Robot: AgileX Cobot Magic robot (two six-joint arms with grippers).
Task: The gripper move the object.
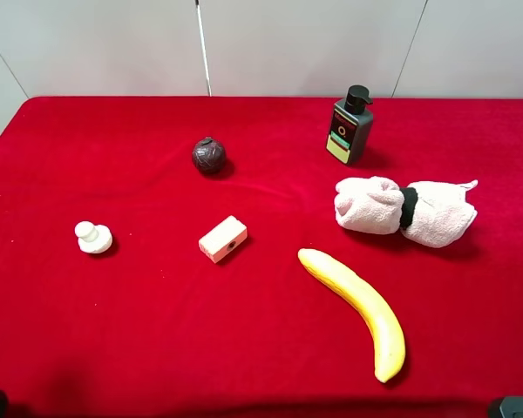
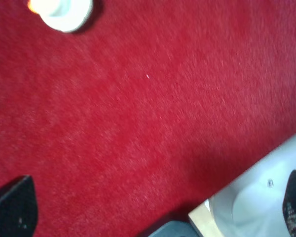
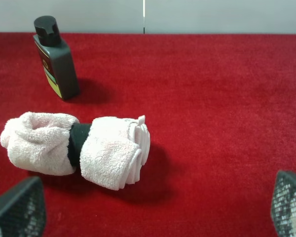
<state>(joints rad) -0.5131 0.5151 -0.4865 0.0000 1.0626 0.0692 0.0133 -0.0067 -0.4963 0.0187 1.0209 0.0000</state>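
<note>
**Towel roll lies free on the cloth; both claws spread and empty**

In your high view, the pale pink rolled towel cinched by a black band (image 1: pixel 406 211) lies at right of centre on the red cloth-covered table (image 1: pixel 139 340), just below the dark grey pump bottle (image 1: pixel 349 125) and above the yellow banana (image 1: pixel 359 308). That view barely shows the arms.

Your right wrist view adds the right gripper (image 3: pixel 153 210): dark mesh fingertips (image 3: pixel 19 210) spread wide, apart from the towel.

Your left wrist view shows the left gripper (image 2: pixel 153 207) likewise spread over bare cloth, with the small white knob-shaped figure (image 2: pixel 64 12) at the frame's upper left.
</note>
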